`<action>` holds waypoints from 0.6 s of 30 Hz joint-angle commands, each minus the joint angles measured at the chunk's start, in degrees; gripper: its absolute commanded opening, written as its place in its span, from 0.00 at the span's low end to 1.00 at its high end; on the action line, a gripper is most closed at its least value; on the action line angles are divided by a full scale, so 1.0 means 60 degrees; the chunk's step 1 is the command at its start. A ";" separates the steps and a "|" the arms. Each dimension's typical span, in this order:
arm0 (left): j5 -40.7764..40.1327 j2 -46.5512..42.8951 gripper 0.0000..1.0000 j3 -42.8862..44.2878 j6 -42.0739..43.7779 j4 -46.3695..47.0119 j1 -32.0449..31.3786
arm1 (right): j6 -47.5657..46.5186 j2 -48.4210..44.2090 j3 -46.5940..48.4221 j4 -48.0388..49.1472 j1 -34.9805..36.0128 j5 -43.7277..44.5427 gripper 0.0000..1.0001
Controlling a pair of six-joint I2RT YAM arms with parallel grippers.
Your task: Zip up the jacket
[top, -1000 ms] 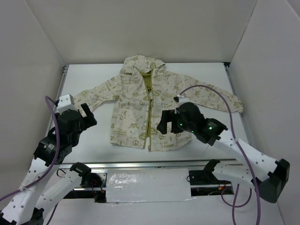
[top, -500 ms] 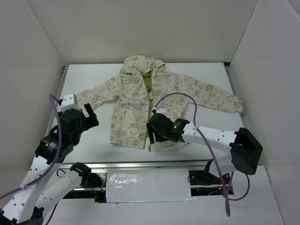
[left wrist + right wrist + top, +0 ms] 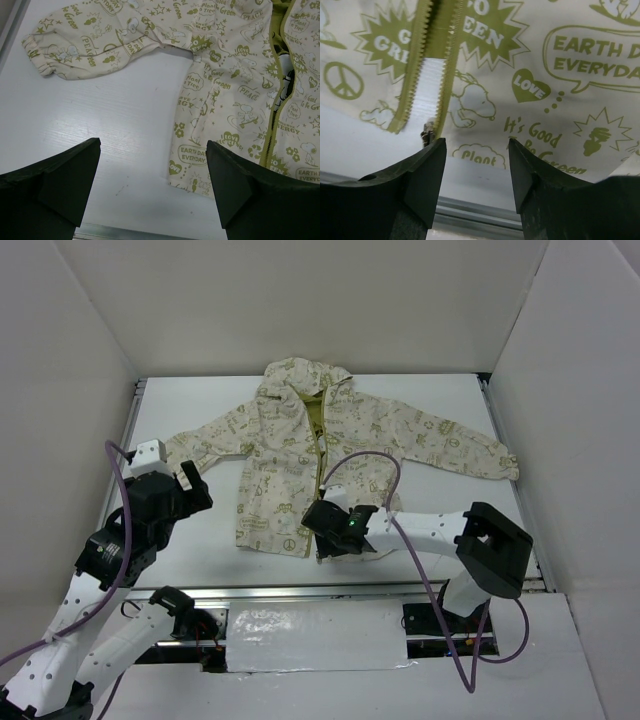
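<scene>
The right gripper [image 3: 476, 147] is released: its two dark fingers [image 3: 427, 167] stand apart with nothing between them. It is low over the jacket's [image 3: 545, 90] near hem, at the bottom of the zipper [image 3: 432, 55]. The zipper's two olive toothed strips run side by side here, unjoined, with a narrow gap between them. A small metal slider [image 3: 426, 134] sits at the lower end of one strip, just beside the tip of one finger; whether they touch cannot be told.

From above, the right gripper [image 3: 325, 525] is at the hem's middle, its arm reaching in low from the right.

The left gripper [image 3: 152, 175] is also released, its fingers [image 3: 70, 175] wide apart and empty, above bare table [image 3: 100, 125] near the jacket's [image 3: 225, 100] left sleeve and side. From above, the left gripper [image 3: 192, 487] is well apart from the zipper [image 3: 320, 455].

The jacket [image 3: 280, 460] lies flat on the white table [image 3: 200, 535], front up, hood at the far side, sleeves spread to either side, and the front unzipped.
</scene>
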 commanded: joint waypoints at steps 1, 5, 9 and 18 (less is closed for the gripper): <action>0.0136 -0.0020 0.99 -0.0061 0.0258 0.0349 0.0068 | 0.0545 0.0307 -0.0132 0.0247 0.0100 0.0674 0.60; 0.0180 -0.0005 0.99 -0.0061 0.0273 0.0364 0.0068 | 0.0618 0.0643 -0.0264 0.0393 0.0114 0.0660 0.56; 0.0209 -0.0006 1.00 -0.0061 0.0288 0.0378 0.0068 | 0.0779 0.0980 -0.0439 0.0584 0.0143 0.0382 0.56; 0.0283 0.0082 0.99 -0.0061 0.0332 0.0408 0.0054 | 0.1263 0.0586 -0.0440 0.0613 0.0583 0.0440 0.63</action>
